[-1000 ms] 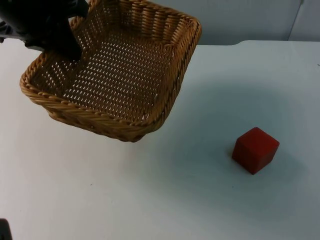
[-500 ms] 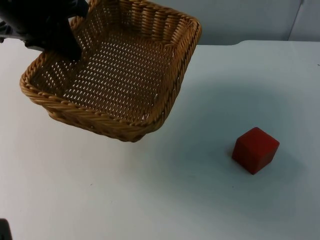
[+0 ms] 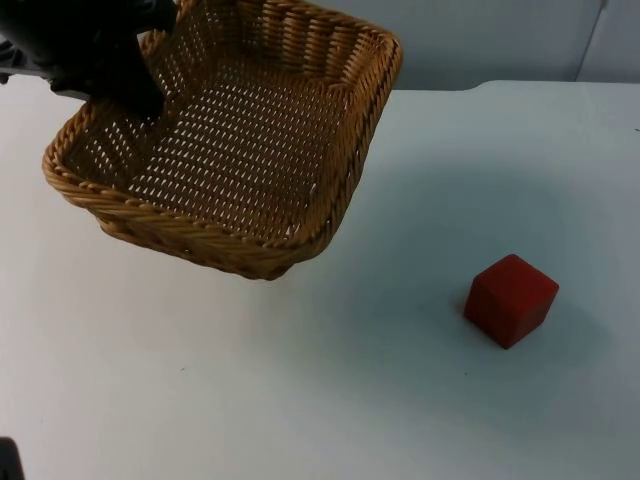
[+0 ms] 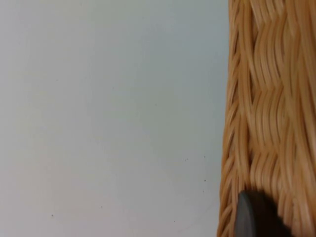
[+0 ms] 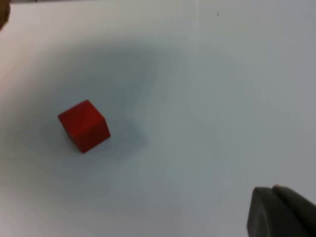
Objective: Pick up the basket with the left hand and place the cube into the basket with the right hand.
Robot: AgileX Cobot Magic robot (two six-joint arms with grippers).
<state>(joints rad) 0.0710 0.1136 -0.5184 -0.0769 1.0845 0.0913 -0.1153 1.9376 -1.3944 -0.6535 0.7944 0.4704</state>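
Top view, nearest to farthest: plain white table (image 3: 300, 400), then the red cube (image 3: 511, 299) sitting flat on it over on the right, on its own and well apart from everything else. Further back and to the left is the woven wicker basket (image 3: 240, 140), tilted, with its near corner hanging above the table and casting a shadow underneath. It's got nothing inside, you can see right through the open weave of its floor. The left gripper (image 3: 125, 85) is clamped on the basket's far left rim, one finger reaching down inside the wall. Behind all that is the grey partition wall (image 3: 480, 40).

Left wrist view gives you what the top one can't: the outside of the basket wall (image 4: 269, 108) up close, with a black fingertip (image 4: 252, 217) pressed right against the weave and bare table next to it.

Right wrist view has the cube (image 5: 84, 125) from another angle, standing alone on the table in a soft shadow. The right gripper (image 5: 276, 210) hangs above the table well away from the cube, its fingers pressed together with nothing between them.
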